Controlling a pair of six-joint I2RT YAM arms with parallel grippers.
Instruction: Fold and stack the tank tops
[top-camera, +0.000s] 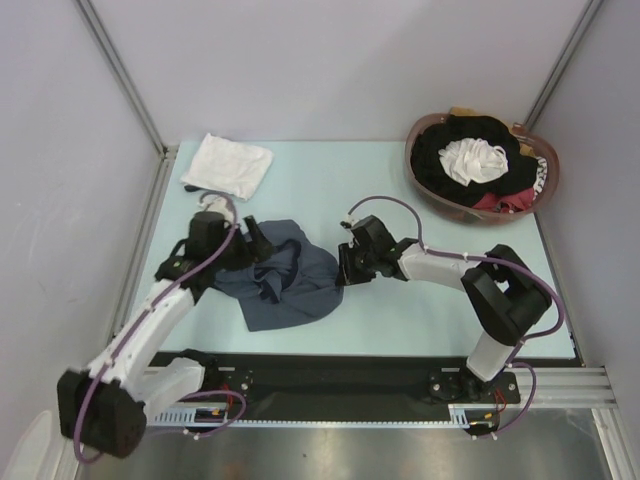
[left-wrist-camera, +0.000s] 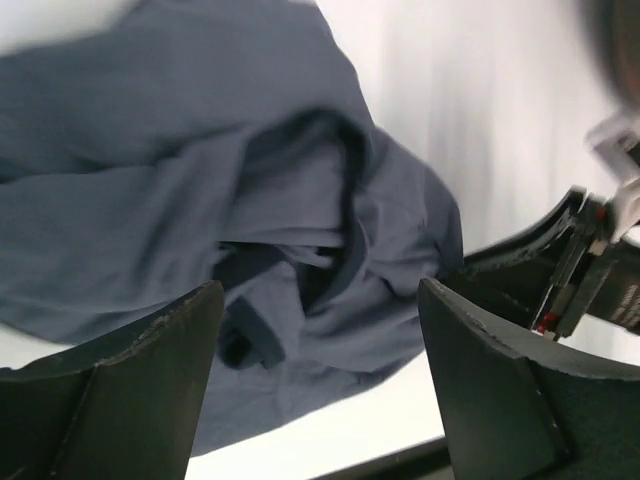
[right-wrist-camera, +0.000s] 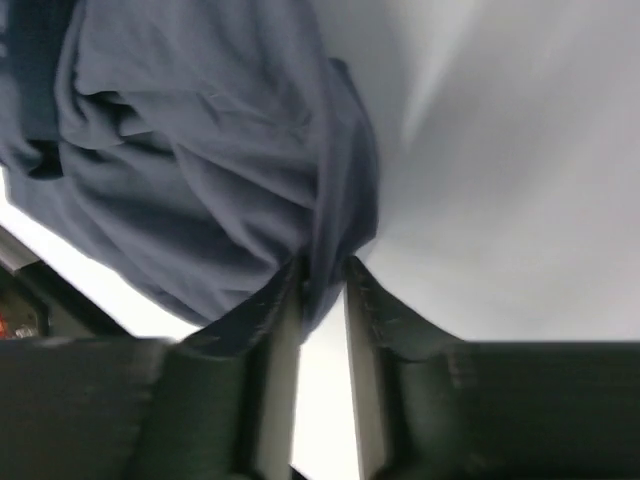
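The slate grey-blue tank top (top-camera: 285, 285) lies crumpled on the pale table, left of centre. My left gripper (top-camera: 260, 243) hovers at its upper left edge, open, with only loose folds (left-wrist-camera: 200, 180) below the spread fingers and nothing between them (left-wrist-camera: 320, 290). My right gripper (top-camera: 345, 268) is at the cloth's right edge, its two fingers closed narrowly on a pinched fold of the grey cloth (right-wrist-camera: 323, 265). The white tank top (top-camera: 228, 165) sits folded at the table's back left corner, away from both grippers.
A brown basket (top-camera: 420, 185) at the back right holds a jumble of black, white and red clothes. The right gripper's body (left-wrist-camera: 560, 270) shows at the right of the left wrist view. Metal frame posts stand at the back corners.
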